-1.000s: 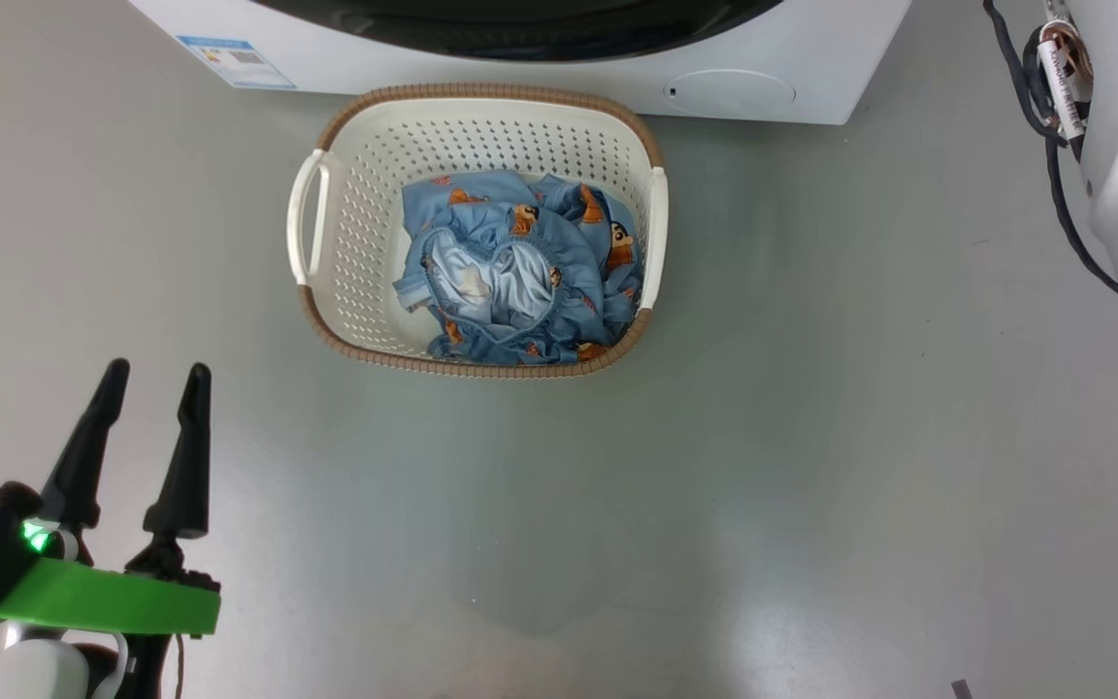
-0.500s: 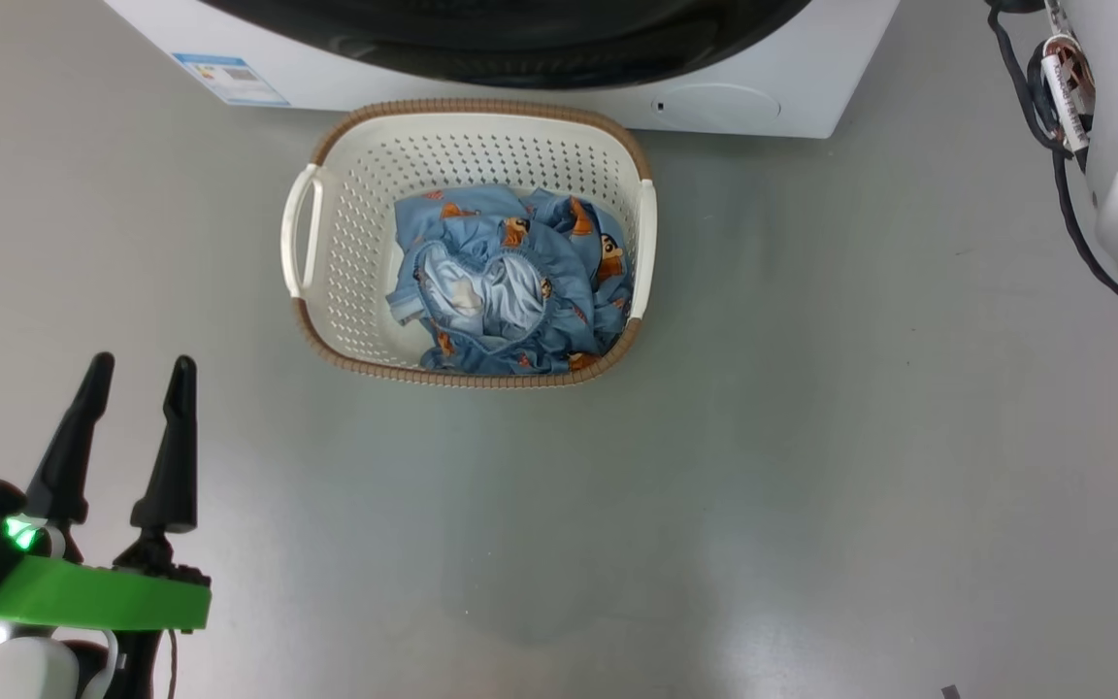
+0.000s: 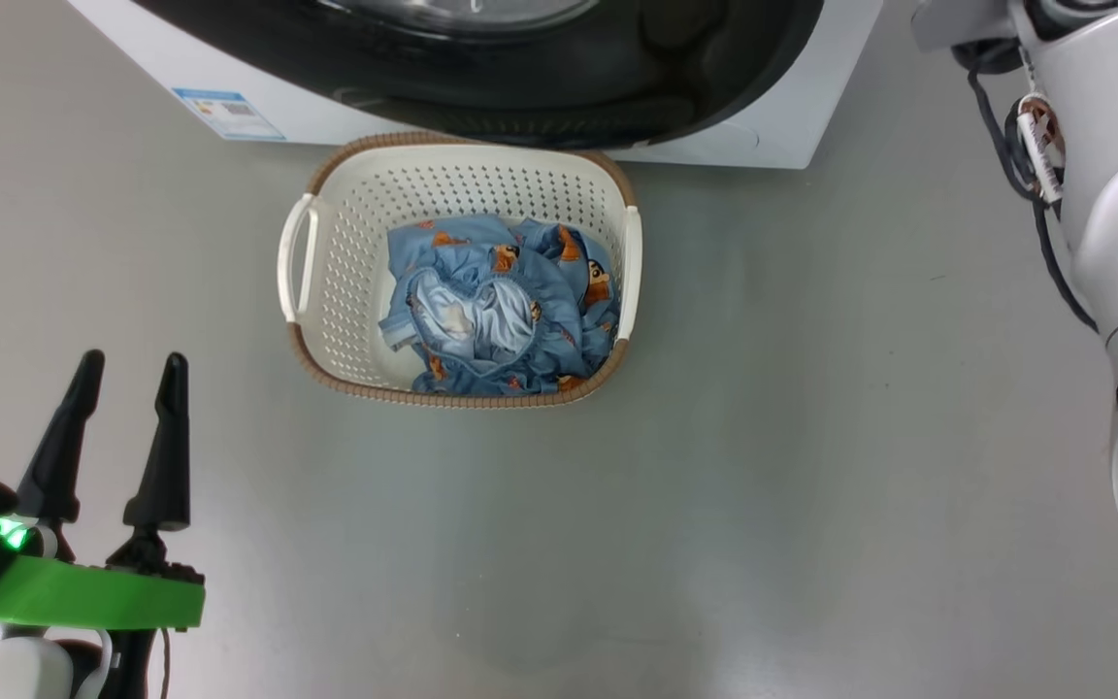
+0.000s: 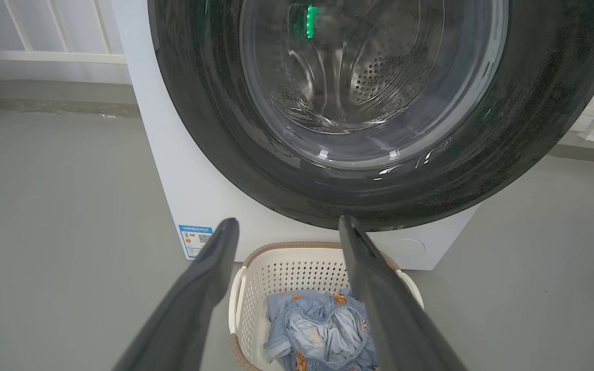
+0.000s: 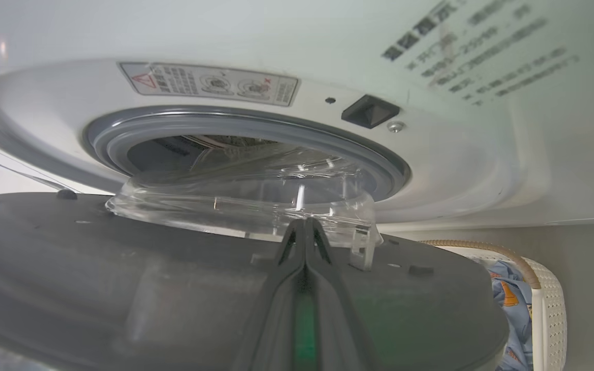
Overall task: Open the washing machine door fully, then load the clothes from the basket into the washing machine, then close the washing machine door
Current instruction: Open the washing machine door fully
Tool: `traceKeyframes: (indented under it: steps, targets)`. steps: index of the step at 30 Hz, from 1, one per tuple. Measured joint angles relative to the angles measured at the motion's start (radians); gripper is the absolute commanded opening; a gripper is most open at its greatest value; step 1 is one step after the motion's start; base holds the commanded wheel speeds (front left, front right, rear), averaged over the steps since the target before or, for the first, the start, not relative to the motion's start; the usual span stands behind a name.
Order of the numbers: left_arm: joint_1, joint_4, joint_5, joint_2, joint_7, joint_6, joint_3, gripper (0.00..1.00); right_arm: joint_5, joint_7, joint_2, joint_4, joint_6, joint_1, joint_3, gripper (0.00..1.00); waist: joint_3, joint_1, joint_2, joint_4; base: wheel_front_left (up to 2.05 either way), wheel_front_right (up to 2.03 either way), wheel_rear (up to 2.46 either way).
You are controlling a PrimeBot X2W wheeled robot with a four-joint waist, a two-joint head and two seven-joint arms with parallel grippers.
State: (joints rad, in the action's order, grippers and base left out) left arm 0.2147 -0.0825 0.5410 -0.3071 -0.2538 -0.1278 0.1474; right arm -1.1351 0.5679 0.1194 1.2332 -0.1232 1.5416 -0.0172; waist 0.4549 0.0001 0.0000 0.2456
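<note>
Floor (image 3: 811, 437) bears the basket (image 3: 345, 223) of clothes (image 3: 501, 311) by the washing machine door (image 3: 520, 78); left tool (image 3: 132, 361) wide, right tool (image 5: 304, 224) closed.

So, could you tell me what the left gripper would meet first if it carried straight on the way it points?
Probably the washing machine door: the left gripper, open, aims at its black lower rim, above the basket. Depth is unclear.
</note>
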Motion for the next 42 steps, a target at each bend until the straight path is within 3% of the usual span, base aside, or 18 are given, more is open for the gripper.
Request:
traceKeyframes:
  steps: [27,42]
  targets:
    - [-0.023,0.010,-0.021,0.003,0.000,0.000,-0.014,1.00,-0.154,0.156,-0.029,-0.271,0.000,-0.249,-0.212,0.00,-0.063,0.0000,0.0000,-0.020,0.00,0.00,0.00]
    - [-0.065,0.009,-0.056,0.012,0.000,0.000,-0.020,1.00,-0.286,0.282,-0.034,-0.468,0.000,-0.473,-0.354,0.00,-0.142,0.0000,0.0000,-0.022,0.00,0.00,0.00]
